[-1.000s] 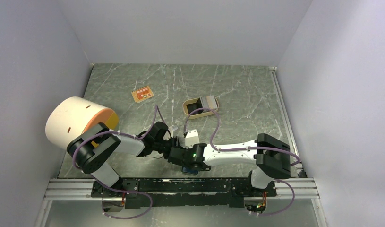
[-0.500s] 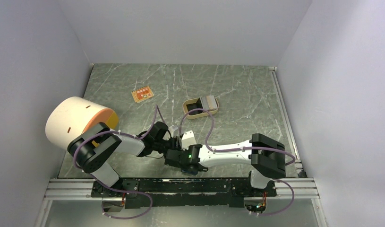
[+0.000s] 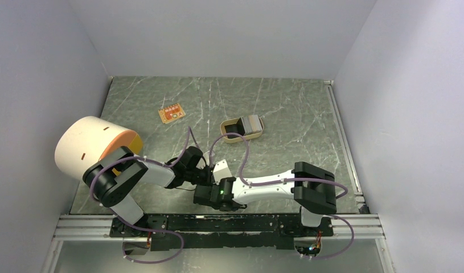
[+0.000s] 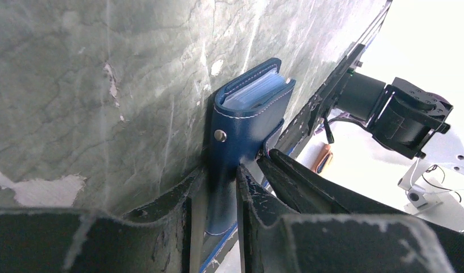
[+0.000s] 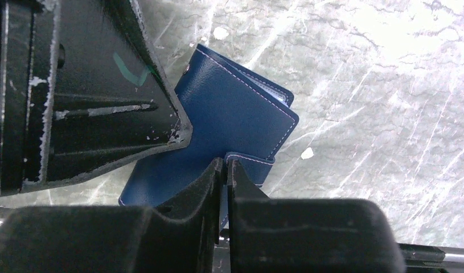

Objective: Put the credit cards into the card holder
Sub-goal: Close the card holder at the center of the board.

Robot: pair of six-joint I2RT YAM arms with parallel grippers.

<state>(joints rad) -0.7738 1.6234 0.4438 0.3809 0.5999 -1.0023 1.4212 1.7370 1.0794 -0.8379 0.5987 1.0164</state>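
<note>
The card holder (image 4: 241,122) is a navy folding wallet with white stitching and a snap stud, and it stands on edge on the green stone table. My left gripper (image 4: 219,173) is shut on its near end. In the right wrist view the card holder (image 5: 229,108) lies folded, pale inner sleeves showing at its far edge. My right gripper (image 5: 225,162) has its jaws almost together on the wallet's strap tab. From above, both grippers (image 3: 205,181) meet near the table's front edge and hide the wallet. A grey stack, apparently the credit cards (image 3: 253,123), sits in the tan tray.
The tan oval tray (image 3: 232,138) stands mid-table, with a dark item beside the grey stack. A small orange board (image 3: 171,114) lies further back left. A large white and orange cylinder (image 3: 95,145) stands at the left by my left arm. Walls close in three sides.
My right arm has slid left along the front edge, carrying its gripper further under the left one. The left arm has barely moved.
</note>
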